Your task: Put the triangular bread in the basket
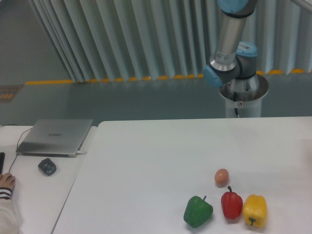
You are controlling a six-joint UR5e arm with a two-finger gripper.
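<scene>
The triangular bread is out of view, and so is the basket. My gripper lies outside the frame too; only the arm's base and lower links show at the back right, behind the white table. Nothing of the fingers can be seen.
A small brown egg lies on the table's right part. In front of it stand a green pepper, a red pepper and a yellow pepper. A laptop, a mouse and a person's hand are at the left.
</scene>
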